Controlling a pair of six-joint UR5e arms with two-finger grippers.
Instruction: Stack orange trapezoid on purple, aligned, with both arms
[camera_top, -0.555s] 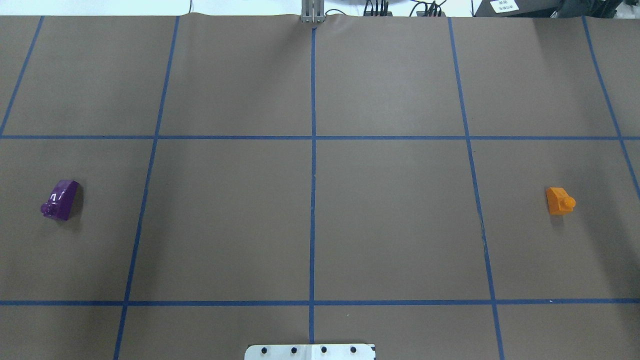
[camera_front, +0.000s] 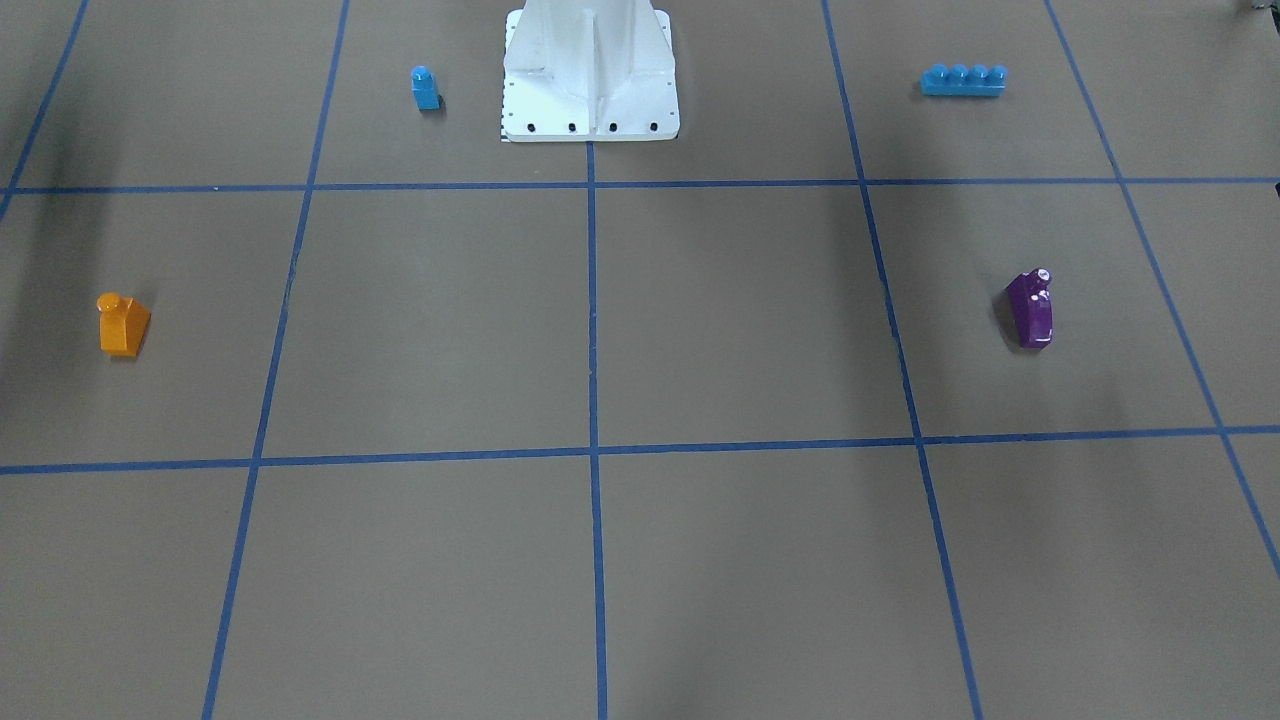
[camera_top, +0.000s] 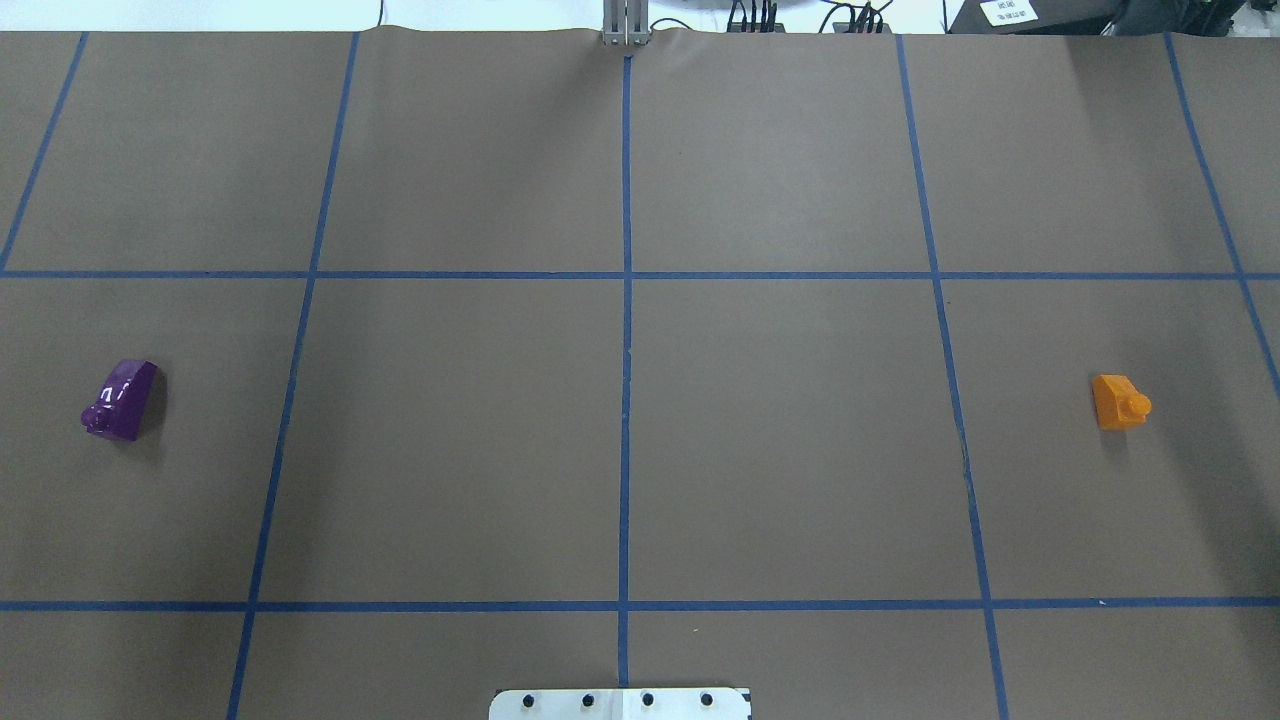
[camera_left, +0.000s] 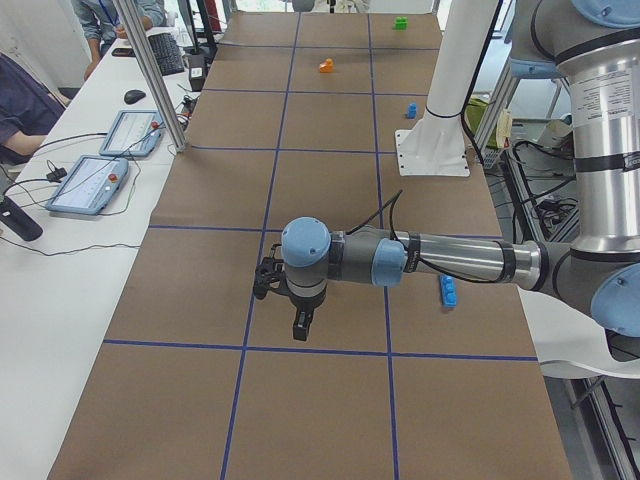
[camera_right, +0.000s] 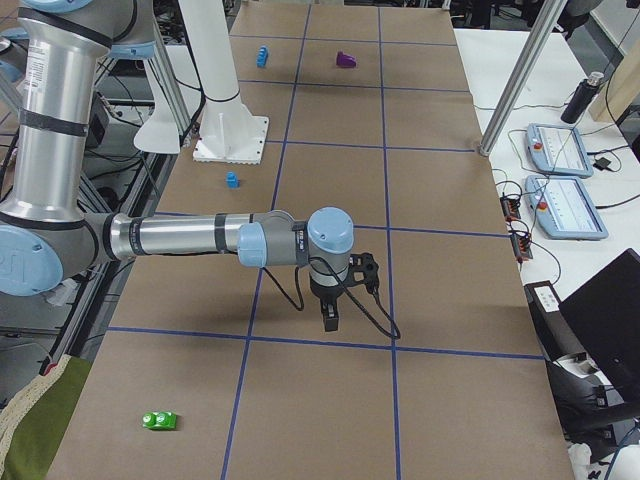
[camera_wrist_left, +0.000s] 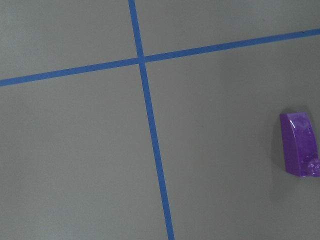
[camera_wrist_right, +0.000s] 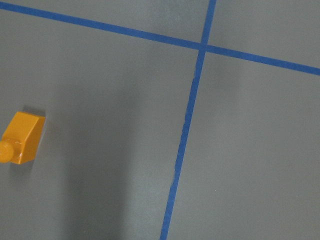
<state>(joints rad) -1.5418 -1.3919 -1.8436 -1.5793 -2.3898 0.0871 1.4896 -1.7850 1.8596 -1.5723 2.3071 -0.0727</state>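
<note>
Small glossy plastic orange trapezoid (camera_top: 1118, 402) with one round stud sits alone on the brown paper-covered desk (camera_top: 780, 450), on the robot's right side in the middle row of the blue tape grid. The matching glossy plastic sloped purple block (camera_top: 122, 399) sits in the same row on the robot's left side, well apart from it. In the front view both stand stud up, orange trapezoid (camera_front: 122, 325) and purple block (camera_front: 1031, 310), nothing touching either. The right wrist view has the orange trapezoid (camera_wrist_right: 22, 137) at the left edge, stud partly cut off. The left wrist view has the purple block (camera_wrist_left: 299, 145) at the right edge, stud also clipped. The pincers show only in the two side views. The left pincer (camera_left: 299, 328) points down over the desk on the near grey arm, with part of it behind the wrist. The right pincer (camera_right: 330, 318) is likewise pointed down. For both, cannot tell how far the fingers are spread, but nothing is held. The purple block cannot be made out in the left side view. A small blue one-stud plastic block (camera_front: 425, 88) and a long blue four-stud plastic brick (camera_front: 963, 80) sit either side of the white fixed pedestal (camera_front: 590, 70). A small green plastic block (camera_right: 159, 420) lies near the desk's end, too small for detail.
</note>
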